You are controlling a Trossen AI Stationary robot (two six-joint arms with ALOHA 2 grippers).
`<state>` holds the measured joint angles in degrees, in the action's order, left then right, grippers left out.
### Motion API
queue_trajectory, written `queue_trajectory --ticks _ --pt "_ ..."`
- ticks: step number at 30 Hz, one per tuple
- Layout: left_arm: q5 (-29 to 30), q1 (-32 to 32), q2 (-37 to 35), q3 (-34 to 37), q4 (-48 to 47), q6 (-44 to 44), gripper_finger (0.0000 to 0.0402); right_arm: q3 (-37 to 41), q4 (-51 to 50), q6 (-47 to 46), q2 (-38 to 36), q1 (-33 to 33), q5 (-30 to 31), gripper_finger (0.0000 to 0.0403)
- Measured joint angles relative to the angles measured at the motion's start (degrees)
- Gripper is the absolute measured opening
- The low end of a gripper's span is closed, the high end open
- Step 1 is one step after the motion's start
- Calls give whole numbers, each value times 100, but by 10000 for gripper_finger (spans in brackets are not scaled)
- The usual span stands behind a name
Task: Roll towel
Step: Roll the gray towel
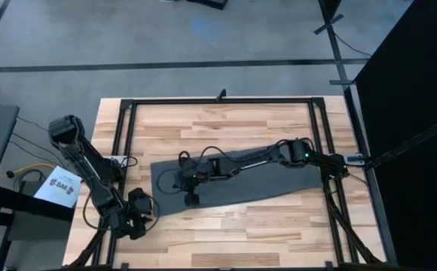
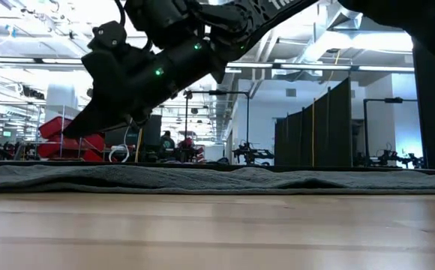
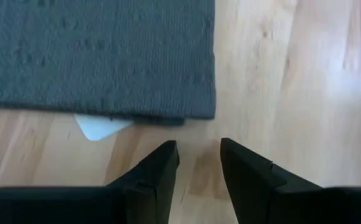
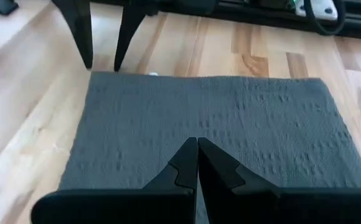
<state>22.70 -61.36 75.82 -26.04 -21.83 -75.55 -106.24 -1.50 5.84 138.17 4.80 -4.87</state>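
Note:
The dark grey towel [image 1: 279, 177] lies spread flat on the wooden table [image 1: 241, 233], long side running left to right. A small white label tag [image 3: 99, 127] sticks out from under its edge near one corner. My left gripper [image 3: 199, 152] stands open just off that near left corner [image 3: 199, 109], with bare wood between its fingers. My right arm reaches across the towel from the right. Its gripper [image 4: 197, 146] is shut and hovers over the towel's left part [image 4: 230, 124]. In the low view, its tip [image 2: 71, 133] is clear of the cloth [image 2: 240, 178].
A black metal frame [image 1: 218, 100] runs around the table's far edge and sides. Bare wood lies along the near edge and beyond the towel's far side [image 1: 226, 124]. A sheet of paper [image 1: 62, 186] lies off the table at the left.

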Motion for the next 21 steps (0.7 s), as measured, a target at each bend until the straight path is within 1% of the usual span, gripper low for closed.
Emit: queue_trajectory --ticks 2,6,21 --pt "118 2 117 -6 -35 -71 114 0 14 -61 -2 0 0 0" --pt "308 4 119 13 5 22 114 0 -32 -128 0 0 0 0" --pt "465 66 -496 44 -200 134 114 0 -24 -128 0 -50 20 0"
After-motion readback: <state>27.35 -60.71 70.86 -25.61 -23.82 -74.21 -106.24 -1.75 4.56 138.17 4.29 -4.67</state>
